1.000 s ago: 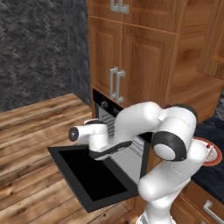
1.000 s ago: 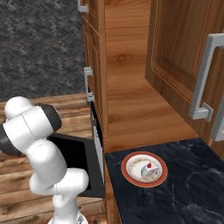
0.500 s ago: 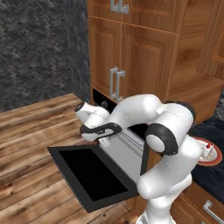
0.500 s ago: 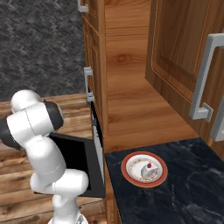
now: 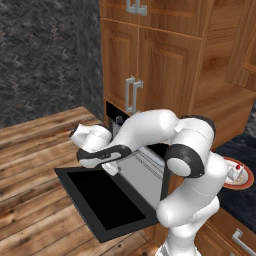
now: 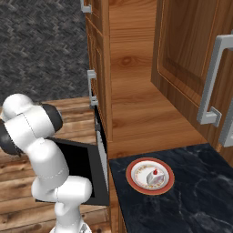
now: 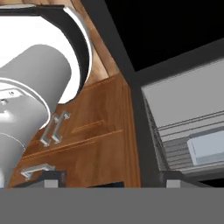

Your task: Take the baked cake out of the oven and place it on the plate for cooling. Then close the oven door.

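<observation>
Over on the dark marbled surface [image 6: 200, 205], the small white cake wedge with the red dot [image 6: 154, 175] is already sitting on the round red-rimmed plate [image 6: 132, 180], so that half is looking done. What's left is the black glass-windowed oven door [image 5: 100, 200], which is lying flat open over the plank floor [image 5: 35, 160]. I'm guessing it's stiff, hinged and fairly heavy, so lifting from under the outer edge is looking best; its bar handle is hiding from me. The jaws are standing wide, small dark fingertips [image 7: 52, 177] holding nothing, hovering just beside the black built-in oven [image 5: 118, 119]. The wire rack [image 7: 170, 153] and grey metal tray [image 7: 205, 148] are sitting inside, not blocking the swing.
</observation>
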Tool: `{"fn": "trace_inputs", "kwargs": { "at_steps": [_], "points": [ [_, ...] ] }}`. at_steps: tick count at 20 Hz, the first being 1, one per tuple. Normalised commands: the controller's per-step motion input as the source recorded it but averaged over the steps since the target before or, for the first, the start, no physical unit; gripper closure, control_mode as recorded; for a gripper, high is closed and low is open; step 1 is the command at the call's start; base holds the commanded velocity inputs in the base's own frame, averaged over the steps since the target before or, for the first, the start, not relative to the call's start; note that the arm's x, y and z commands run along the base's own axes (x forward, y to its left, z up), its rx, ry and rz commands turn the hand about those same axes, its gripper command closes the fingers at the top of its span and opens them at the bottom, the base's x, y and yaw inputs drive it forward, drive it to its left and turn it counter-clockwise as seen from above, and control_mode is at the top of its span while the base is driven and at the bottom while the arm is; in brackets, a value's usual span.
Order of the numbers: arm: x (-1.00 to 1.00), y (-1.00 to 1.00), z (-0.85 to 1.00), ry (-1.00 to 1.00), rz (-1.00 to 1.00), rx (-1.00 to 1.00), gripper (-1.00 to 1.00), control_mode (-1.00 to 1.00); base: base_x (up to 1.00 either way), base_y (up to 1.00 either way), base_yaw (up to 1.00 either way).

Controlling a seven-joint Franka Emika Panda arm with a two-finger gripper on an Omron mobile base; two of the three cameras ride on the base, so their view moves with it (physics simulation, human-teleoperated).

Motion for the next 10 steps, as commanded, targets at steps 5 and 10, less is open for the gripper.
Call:
{"fn": "trace_inputs", "kwargs": {
  "at_steps": [5,10],
  "points": [
    [-0.65,0.00,-0.05,-0.24,0.00,0.00,-1.00,-1.00,0.00,0.00,0.00],
    [-0.43,0.00,-0.20,-0.18,0.00,0.00,-1.00,-1.00,0.00,0.00,0.00]
  ]
}}
